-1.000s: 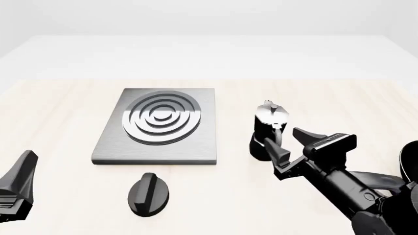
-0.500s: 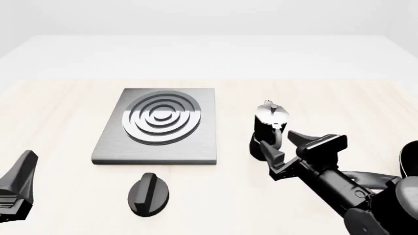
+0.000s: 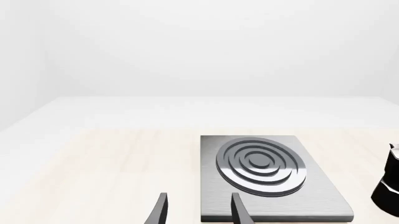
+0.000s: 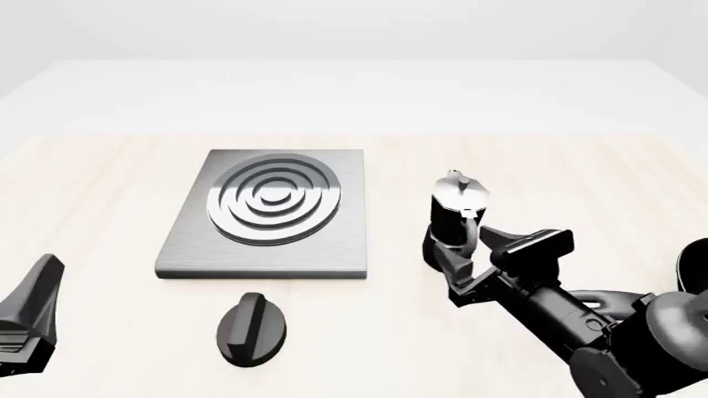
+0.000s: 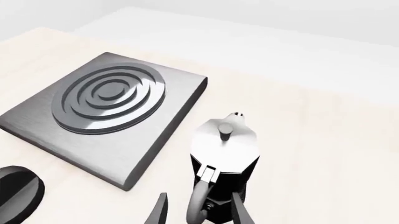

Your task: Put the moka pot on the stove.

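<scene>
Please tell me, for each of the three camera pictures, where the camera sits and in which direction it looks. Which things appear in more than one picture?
Front view: above and behind the arms, facing forward and down; shows the stove, moka pot, left gripper, right gripper.
Left wrist view: behind the left gripper, low, facing the stove.
Right wrist view: behind the right gripper, looking down on the moka pot, its handle between the open fingers.
All three share the stove and pot.
</scene>
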`<state>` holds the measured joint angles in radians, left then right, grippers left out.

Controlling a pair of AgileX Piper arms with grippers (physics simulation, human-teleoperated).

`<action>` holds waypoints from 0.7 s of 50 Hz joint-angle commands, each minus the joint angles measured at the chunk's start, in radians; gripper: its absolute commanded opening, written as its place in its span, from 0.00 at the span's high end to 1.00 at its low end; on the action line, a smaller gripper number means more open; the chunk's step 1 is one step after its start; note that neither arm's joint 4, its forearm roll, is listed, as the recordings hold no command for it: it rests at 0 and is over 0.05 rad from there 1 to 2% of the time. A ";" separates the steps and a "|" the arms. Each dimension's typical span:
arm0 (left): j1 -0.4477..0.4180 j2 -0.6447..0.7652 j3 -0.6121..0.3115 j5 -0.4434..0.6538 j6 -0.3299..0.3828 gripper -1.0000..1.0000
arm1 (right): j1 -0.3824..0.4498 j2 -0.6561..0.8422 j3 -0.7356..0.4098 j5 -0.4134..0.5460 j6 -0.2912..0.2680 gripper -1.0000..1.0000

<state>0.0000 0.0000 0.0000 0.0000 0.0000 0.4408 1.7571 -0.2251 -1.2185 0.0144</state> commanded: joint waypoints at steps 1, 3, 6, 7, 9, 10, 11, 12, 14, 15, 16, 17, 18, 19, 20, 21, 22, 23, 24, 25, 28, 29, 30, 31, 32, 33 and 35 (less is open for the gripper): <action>0.000 0.000 0.000 0.000 0.000 0.00 | 0.008 0.027 -0.014 0.000 0.007 1.00; 0.000 0.000 0.000 0.000 0.000 0.00 | 0.010 0.027 -0.014 0.000 0.009 1.00; 0.000 0.000 0.000 0.000 0.000 0.00 | 0.011 0.022 -0.013 0.000 0.007 1.00; 0.000 0.000 0.000 0.000 0.000 0.00 | 0.012 0.021 -0.012 0.000 0.007 1.00; 0.000 0.000 0.000 0.000 0.000 0.00 | 0.013 0.014 -0.008 0.000 0.005 1.00; 0.000 0.000 0.000 0.000 0.000 0.00 | 0.014 0.008 -0.006 0.001 0.005 1.00; 0.000 0.000 0.000 0.000 0.000 0.00 | 0.014 0.005 -0.004 0.001 0.003 1.00; 0.000 0.000 0.000 0.000 0.000 0.00 | 0.014 0.000 -0.002 0.001 0.001 1.00; 0.000 0.000 0.000 0.000 0.000 0.00 | 0.015 -0.016 0.005 0.002 -0.002 1.00; 0.000 0.000 0.000 0.000 0.000 0.00 | 0.016 -0.024 0.007 0.003 -0.006 1.00; 0.000 0.000 0.000 0.000 0.000 0.00 | 0.014 -0.036 0.013 0.000 -0.015 1.00; 0.000 0.000 0.000 0.000 0.000 0.00 | 0.014 -0.044 0.016 0.002 -0.017 1.00; 0.000 0.000 0.000 0.000 0.000 0.00 | 0.012 -0.064 0.019 0.011 -0.020 1.00; 0.000 0.000 0.000 0.000 0.000 0.00 | 0.010 -0.076 0.021 0.015 -0.025 1.00; 0.000 0.000 0.000 0.000 0.000 0.00 | 0.009 -0.086 0.021 0.021 -0.033 1.00; 0.000 0.000 0.000 0.000 0.000 0.00 | 0.005 -0.114 0.023 0.034 -0.046 1.00; 0.000 0.000 0.000 0.000 0.000 0.00 | 0.004 -0.125 0.023 0.042 -0.049 1.00; 0.000 0.000 0.000 0.000 0.000 0.00 | 0.004 -0.142 0.024 0.050 -0.053 1.00; 0.000 0.000 0.000 0.000 0.000 0.00 | 0.004 -0.152 0.025 0.056 -0.058 1.00; 0.000 0.000 0.000 0.000 0.000 0.00 | 0.006 -0.164 0.026 0.061 -0.065 1.00; 0.000 0.000 0.000 0.000 0.000 0.00 | 0.009 -0.188 0.027 0.075 -0.083 1.00; 0.000 0.000 0.000 0.000 0.000 0.00 | 0.010 -0.195 0.027 0.080 -0.085 1.00; 0.000 0.000 0.000 0.000 0.000 0.00 | 0.010 -0.202 0.027 0.084 -0.087 1.00; 0.000 0.000 0.000 0.000 0.000 0.00 | 0.011 -0.212 0.027 0.090 -0.090 1.00; 0.000 0.000 0.000 0.000 0.000 0.00 | 0.013 -0.218 0.027 0.094 -0.092 1.00; 0.000 0.000 0.000 0.000 0.000 0.00 | 0.013 -0.223 0.027 0.096 -0.096 1.00; 0.000 0.000 0.000 0.000 0.000 0.00 | 0.014 -0.233 0.027 0.101 -0.105 1.00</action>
<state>0.0000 0.0000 0.0000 0.0000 0.0000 0.4489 1.6033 -0.1987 -1.1518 -0.0588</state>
